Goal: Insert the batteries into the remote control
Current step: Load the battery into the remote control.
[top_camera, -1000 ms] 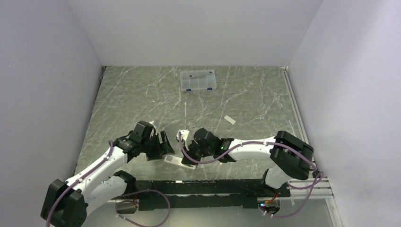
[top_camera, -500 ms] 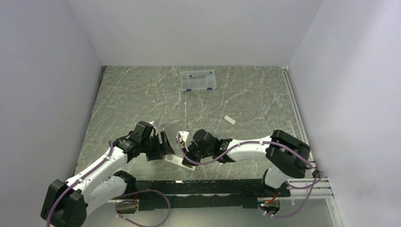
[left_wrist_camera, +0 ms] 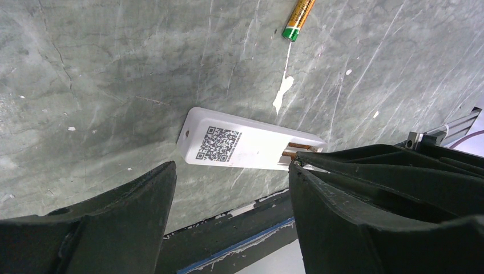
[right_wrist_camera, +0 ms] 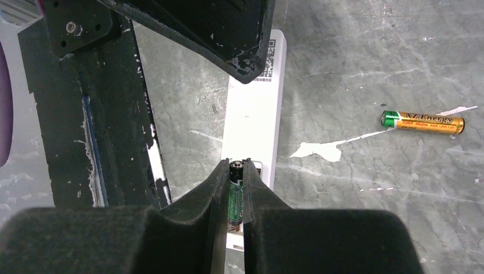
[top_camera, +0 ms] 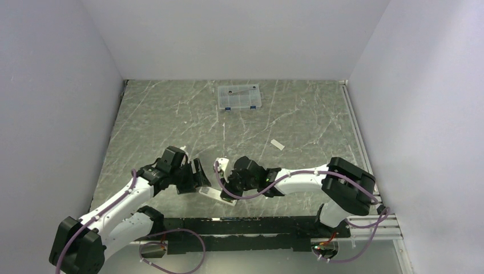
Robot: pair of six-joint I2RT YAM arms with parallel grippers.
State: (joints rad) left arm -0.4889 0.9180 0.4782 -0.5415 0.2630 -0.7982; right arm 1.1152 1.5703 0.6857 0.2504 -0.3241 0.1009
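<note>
Down at the table's [top_camera: 171, 114] six o'clock edge, the left jaws stood spread over the remote control [left_wrist_camera: 245, 145]. It was a slim white bar lying back-up, with a QR label and copper contacts showing in its recess. The right jaws pinched a green-black battery [right_wrist_camera: 236, 191] over that recess. A copper-orange battery [right_wrist_camera: 422, 121] with a green tip lay apart, at the remote's three o'clock in the right wrist view.
</note>
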